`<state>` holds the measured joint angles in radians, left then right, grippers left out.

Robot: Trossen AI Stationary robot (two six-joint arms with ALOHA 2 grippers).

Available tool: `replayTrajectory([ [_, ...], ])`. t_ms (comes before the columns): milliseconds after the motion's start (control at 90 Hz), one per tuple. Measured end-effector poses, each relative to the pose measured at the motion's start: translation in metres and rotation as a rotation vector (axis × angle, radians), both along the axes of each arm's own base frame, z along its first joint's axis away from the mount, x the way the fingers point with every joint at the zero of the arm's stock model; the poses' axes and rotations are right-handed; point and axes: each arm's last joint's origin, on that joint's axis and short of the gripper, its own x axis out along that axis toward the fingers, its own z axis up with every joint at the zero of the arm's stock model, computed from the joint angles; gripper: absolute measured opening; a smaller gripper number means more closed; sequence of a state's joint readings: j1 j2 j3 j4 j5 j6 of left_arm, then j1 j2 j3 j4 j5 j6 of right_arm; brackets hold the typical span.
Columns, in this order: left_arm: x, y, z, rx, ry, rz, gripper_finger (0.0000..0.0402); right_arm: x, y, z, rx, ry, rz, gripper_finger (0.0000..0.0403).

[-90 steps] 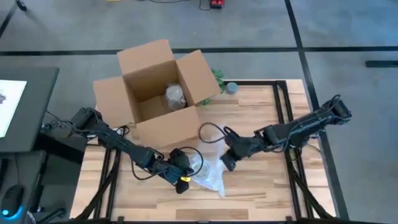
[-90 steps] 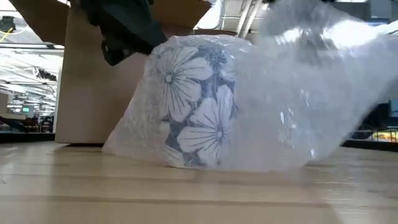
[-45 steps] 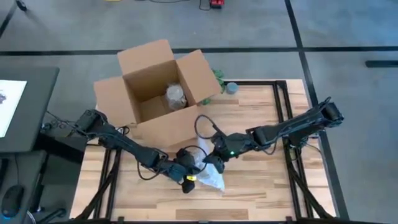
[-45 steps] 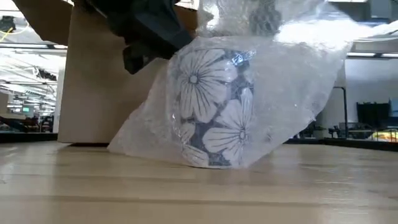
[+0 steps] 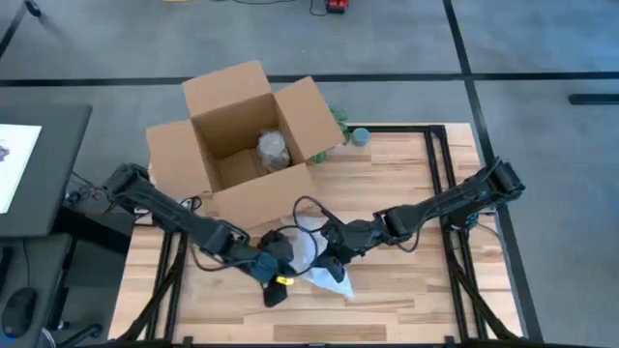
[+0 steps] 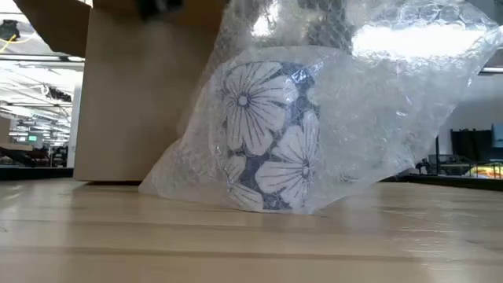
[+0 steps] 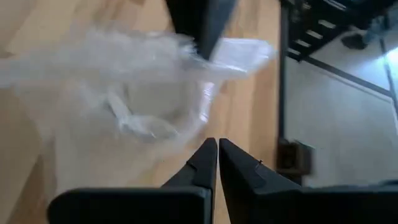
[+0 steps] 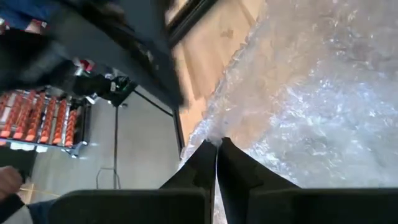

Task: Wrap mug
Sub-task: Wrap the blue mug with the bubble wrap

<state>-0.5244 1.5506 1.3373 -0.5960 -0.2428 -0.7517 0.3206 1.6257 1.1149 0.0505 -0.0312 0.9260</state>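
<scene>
While the mug (image 6: 271, 137) stands upright on the table (image 5: 406, 280) just in front of the box (image 5: 242, 135), the wrap (image 6: 377, 102) only drapes over it, loose and open at the base, so tucking likely remains. Right gripper (image 8: 216, 146) pinches a wrap edge; left gripper (image 7: 217, 149) is clenched on nothing beside it. Mug is blue-grey with white flowers.

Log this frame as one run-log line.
stage: wrapping | mug: upright, under bubble wrap | right gripper: shut on bubble wrap | left gripper: shut, beside mug | box: open
</scene>
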Motion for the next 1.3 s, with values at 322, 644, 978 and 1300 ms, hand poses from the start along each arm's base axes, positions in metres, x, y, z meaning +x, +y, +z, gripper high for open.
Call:
replayTrajectory([
  [322, -0.004, 0.0, 0.041, 0.126, -0.18, 0.068, 0.0, 0.018, 0.01, -0.022, 0.056, -0.035, 0.113, 0.0],
  [644, 0.013, 0.009, -0.012, 0.167, -0.028, 0.11, 0.0, 0.026, 0.021, -0.047, 0.048, -0.019, 0.198, 0.0001],
  [978, -0.004, -0.01, -0.059, 0.093, 0.031, 0.154, 0.0, 0.021, 0.027, -0.048, 0.0, -0.018, 0.324, 0.0109],
  [1300, -0.011, -0.012, -0.09, 0.012, -0.007, 0.191, 0.0, 0.009, 0.002, 0.001, 0.185, -0.077, 0.419, 0.0187],
])
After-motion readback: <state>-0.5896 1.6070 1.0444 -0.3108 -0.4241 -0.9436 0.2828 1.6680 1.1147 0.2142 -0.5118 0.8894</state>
